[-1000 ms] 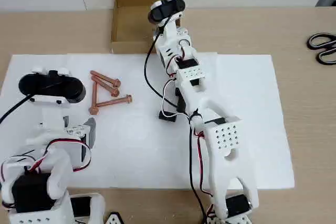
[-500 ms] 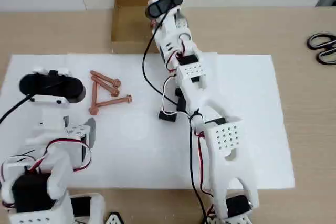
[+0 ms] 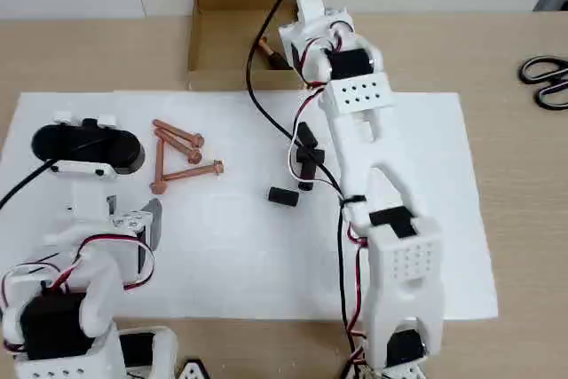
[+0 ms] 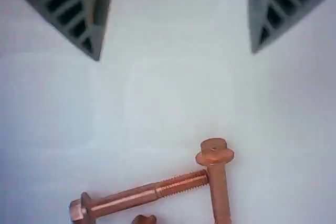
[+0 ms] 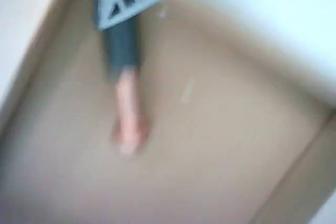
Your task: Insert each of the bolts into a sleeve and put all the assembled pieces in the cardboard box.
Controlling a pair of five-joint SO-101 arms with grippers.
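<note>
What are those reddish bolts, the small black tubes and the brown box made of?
The bolts look like copper-coloured metal, perhaps plated: they have a reddish sheen and cut threads. The black tubes seem to be matte plastic or rubber; the look leaves it open. The box is plain brown cardboard, dull, with folded walls.

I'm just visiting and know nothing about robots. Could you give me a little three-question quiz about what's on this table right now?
1. True or false: the left tool is shut on a bolt.
2. Where is the bolt already fitted with a sleeve? A) on the white sheet B) in the cardboard box C) beside the scissors
3. Fill in: the loose bolts lie nearer the ___ arm.
Key: 1 false, it is open and empty; 2 B; 3 left.
</note>
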